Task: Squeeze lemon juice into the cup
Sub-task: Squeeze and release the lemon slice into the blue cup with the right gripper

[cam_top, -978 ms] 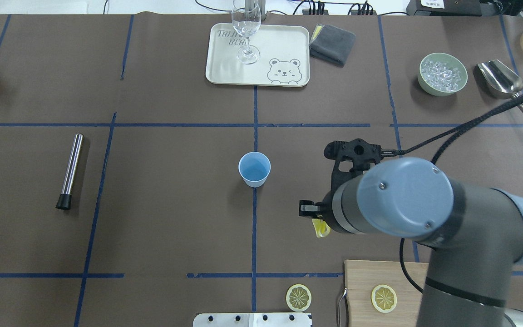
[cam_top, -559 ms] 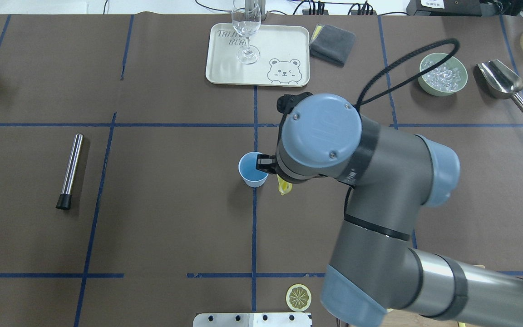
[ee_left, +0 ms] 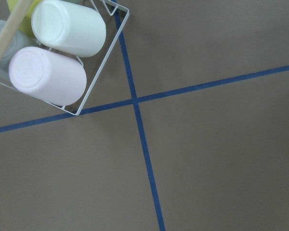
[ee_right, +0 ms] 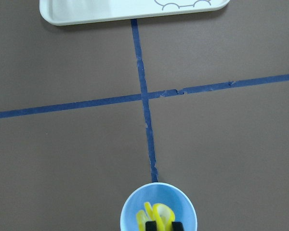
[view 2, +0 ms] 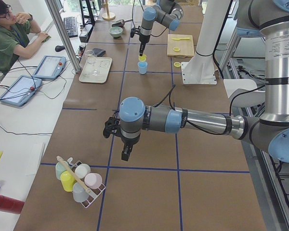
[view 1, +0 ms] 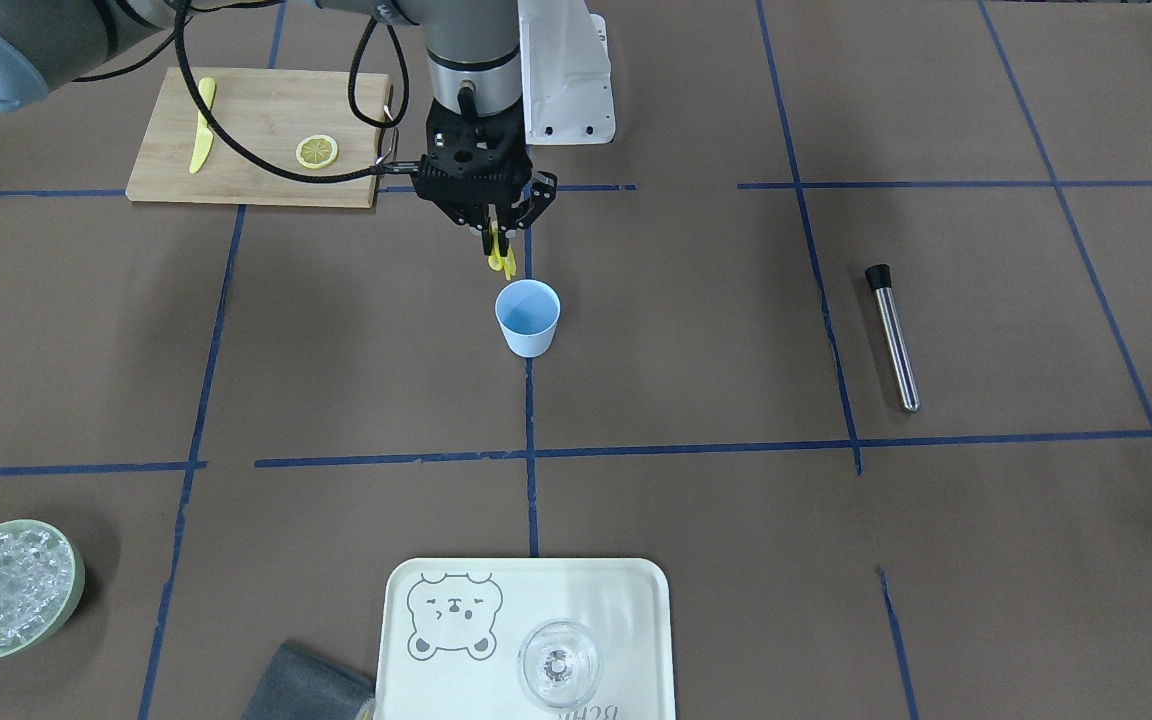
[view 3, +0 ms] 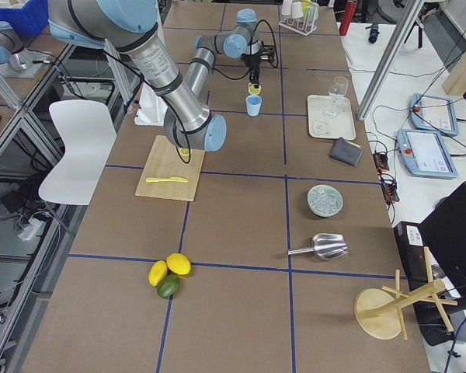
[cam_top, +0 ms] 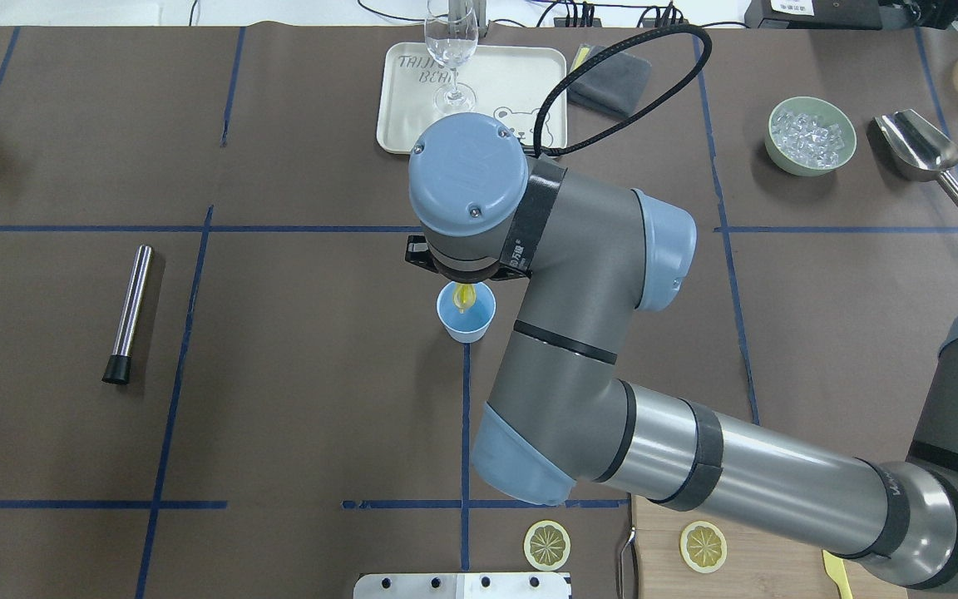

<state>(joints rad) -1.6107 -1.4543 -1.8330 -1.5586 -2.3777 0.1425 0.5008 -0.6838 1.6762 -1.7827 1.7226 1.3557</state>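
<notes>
The light-blue cup (cam_top: 469,323) stands at the table's middle on a blue tape line. My right gripper (view 1: 501,242) hangs straight above its mouth, shut on a folded yellow lemon slice (view 1: 502,263). In the right wrist view the squeezed lemon (ee_right: 156,214) sits inside the ring of the cup (ee_right: 130,214), between the black fingertips (ee_right: 151,226). From overhead the wrist hides the fingers, and only the lemon (cam_top: 466,295) shows over the cup. My left gripper (view 2: 126,153) hovers far off near a wire cup rack (view 2: 77,180); I cannot tell whether it is open or shut.
Two more lemon slices lie near the robot, one (cam_top: 547,545) on the table and one (cam_top: 703,546) on the wooden board (view 1: 246,170) with a yellow knife (view 1: 201,125). Further off are a tray (cam_top: 396,133) with a glass (cam_top: 451,50), an ice bowl (cam_top: 810,136), a scoop (cam_top: 920,150) and a steel rod (cam_top: 130,312).
My right arm has swung left and forward from beside the board, carrying the lemon slice from right of the cup to directly over its mouth.
</notes>
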